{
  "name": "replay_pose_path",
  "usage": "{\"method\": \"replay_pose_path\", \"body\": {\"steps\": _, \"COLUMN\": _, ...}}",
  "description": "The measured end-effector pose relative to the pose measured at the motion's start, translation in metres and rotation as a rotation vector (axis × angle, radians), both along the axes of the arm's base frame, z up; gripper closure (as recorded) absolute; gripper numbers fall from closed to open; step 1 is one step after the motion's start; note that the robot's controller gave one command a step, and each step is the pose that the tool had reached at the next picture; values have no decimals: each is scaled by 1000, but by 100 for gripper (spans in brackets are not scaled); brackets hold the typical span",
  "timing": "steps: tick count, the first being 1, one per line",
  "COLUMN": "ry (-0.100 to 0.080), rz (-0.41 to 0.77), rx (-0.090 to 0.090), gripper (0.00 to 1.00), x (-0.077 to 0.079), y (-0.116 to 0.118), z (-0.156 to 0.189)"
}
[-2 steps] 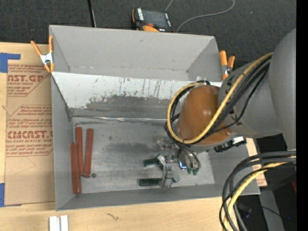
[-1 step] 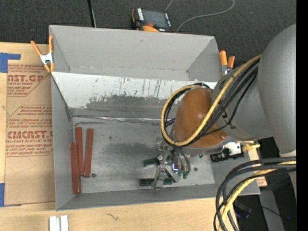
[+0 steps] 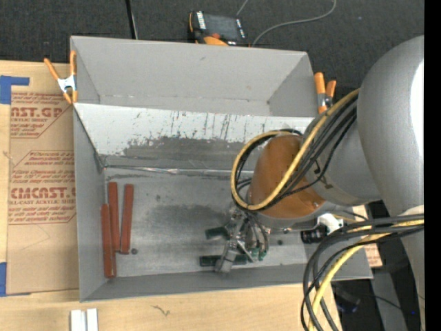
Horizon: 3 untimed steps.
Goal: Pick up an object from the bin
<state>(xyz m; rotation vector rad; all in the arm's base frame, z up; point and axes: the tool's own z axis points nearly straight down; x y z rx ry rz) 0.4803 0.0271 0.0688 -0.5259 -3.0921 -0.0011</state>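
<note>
Near the front wall of the grey metal bin (image 3: pixel 179 74), the two-finger gripper (image 3: pixel 215 247) stands spread and empty; the reddish-brown flat sticks (image 3: pixel 117 226) lie well apart, so closing here would probably grasp nothing.

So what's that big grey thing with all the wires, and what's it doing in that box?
That is a robot arm, coming in from the right. One camera looks down on it from above. The orange cover belongs to the arm. It reaches into a grey metal bin. At its end is the tool, two fingers for pinching, low near the bin's floor. They are open, with nothing between them. On the left of the floor lie three reddish-brown sticks. Its job is to pick something up.
</note>
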Motion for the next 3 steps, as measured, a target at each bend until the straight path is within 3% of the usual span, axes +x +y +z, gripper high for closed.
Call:
{"method": "replay_pose_path", "body": {"steps": 1, "ry": -2, "rz": 1, "rx": 0, "gripper": 0, "x": 0, "y": 1, "z": 0}}
{"method": "replay_pose_path", "body": {"steps": 2, "ry": -2, "rz": 2, "rx": 1, "gripper": 100, "x": 0, "y": 1, "z": 2}}
{"method": "replay_pose_path", "body": {"steps": 3, "ry": -9, "rz": 4, "rx": 0, "gripper": 100, "x": 1, "y": 2, "z": 57}}
